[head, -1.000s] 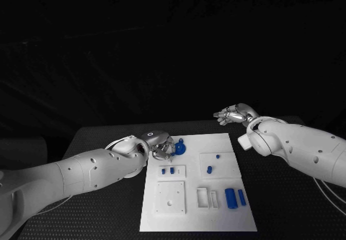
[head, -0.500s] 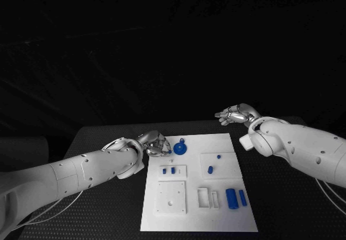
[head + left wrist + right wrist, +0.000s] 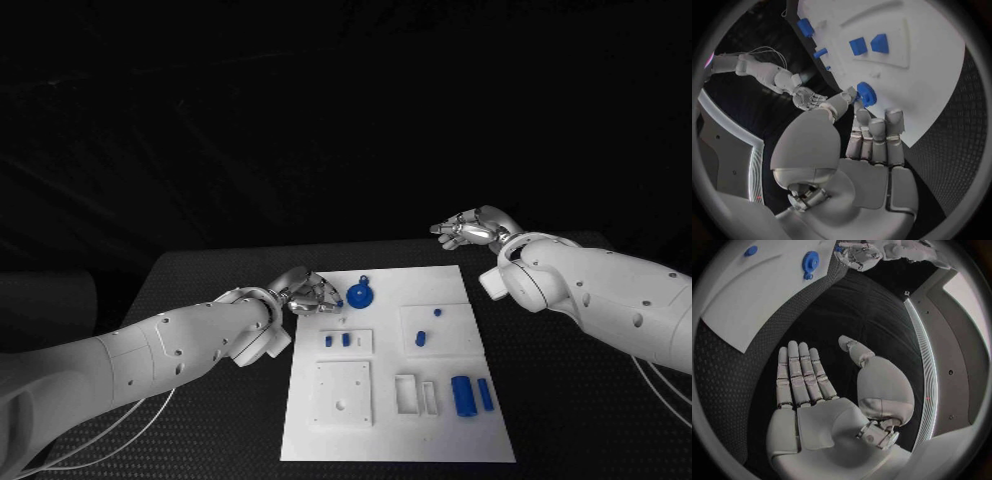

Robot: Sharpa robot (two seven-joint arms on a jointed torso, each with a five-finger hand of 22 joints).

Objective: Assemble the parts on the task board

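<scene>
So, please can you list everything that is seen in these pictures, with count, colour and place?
Table: one, black, under everything.
Task board: one, white, middle of the table.
Round disc part: one, blue, far left corner of the board, beside the left hand's fingertips.
Small pegs: two, blue, on a raised square at the board's left.
Small pieces: two, blue, on the raised square at the board's far right.
Long cylinders: two, blue, near right part of the board.
Left hand: silver, at the board's far left edge, holding a small blue piece.
Right hand: silver, open, beyond the board's far right corner.
</scene>
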